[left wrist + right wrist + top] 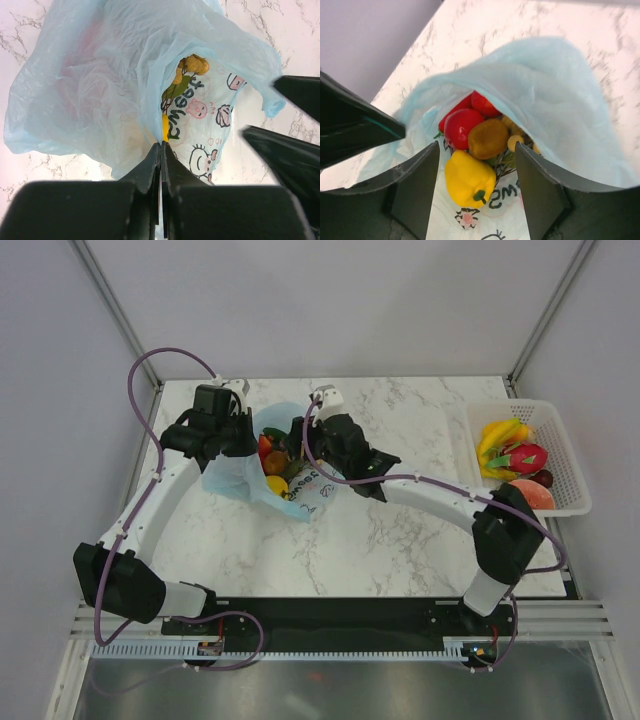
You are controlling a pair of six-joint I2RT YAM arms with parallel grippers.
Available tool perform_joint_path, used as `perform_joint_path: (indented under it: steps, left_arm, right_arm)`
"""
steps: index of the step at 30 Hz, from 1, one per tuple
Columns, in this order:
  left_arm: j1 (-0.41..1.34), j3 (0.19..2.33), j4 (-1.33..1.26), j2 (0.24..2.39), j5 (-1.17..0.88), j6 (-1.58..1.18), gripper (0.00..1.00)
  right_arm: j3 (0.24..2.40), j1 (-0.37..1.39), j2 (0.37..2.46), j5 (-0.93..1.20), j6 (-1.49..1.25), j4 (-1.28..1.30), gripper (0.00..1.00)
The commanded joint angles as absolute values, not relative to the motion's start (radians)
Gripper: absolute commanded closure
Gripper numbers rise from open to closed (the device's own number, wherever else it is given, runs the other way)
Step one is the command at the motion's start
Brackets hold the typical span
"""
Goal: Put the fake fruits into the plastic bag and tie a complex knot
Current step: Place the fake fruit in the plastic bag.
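On the marble surface [400, 540], the plastic bag [225, 480] lies open-mouthed, holding a yellow pepper [469, 179], a red fruit [464, 127] and a brown fruit [488, 138]. Farther right, the white basket [575, 480] holds bananas [498, 436] and dragon fruit [526, 457]. The left gripper [161, 150] has its jaws pinched closed on the bag's film. The right gripper [477, 146] has its jaws apart at the bag's mouth, gripping nothing.
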State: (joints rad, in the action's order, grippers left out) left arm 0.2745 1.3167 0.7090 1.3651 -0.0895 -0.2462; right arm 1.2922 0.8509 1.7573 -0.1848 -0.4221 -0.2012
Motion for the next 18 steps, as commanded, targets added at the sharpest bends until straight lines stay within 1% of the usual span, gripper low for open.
perform_joint_path:
  steps: [1,2,5,6,7,8,12,18]
  left_arm:
    - [0.273,1.321,0.703,1.35,-0.121,-0.264,0.97]
    - [0.273,1.321,0.703,1.353,-0.123,-0.265,0.97]
    - [0.273,1.321,0.701,1.354,-0.126,-0.264,0.97]
    - [0.272,1.321,0.701,1.355,-0.126,-0.264,0.97]
    - [0.273,1.321,0.703,1.353,-0.126,-0.265,0.97]
    - [0.272,1.321,0.703,1.353,-0.124,-0.264,0.97]
    - [0.273,1.318,0.701,1.351,-0.118,-0.262,0.97]
    - [0.273,1.307,0.701,1.341,-0.12,-0.255,0.97]
  right_arm:
    - [1.275,0.844,1.637,-0.253,-0.292,-0.094,0.32]
    - [1.26,0.833,1.625,-0.252,-0.273,-0.071,0.34]
    - [1.226,0.792,1.589,-0.177,-0.23,0.003,0.35]
    - [1.218,0.784,1.577,-0.16,-0.207,0.035,0.34]
    - [1.197,0.776,1.572,-0.131,-0.192,0.043,0.31]
    - [1.184,0.776,1.566,-0.129,-0.177,0.057,0.29]
    - [1.134,0.77,1.56,-0.138,-0.138,0.067,0.28]
    - [1.104,0.77,1.609,-0.181,-0.106,0.072,0.31]
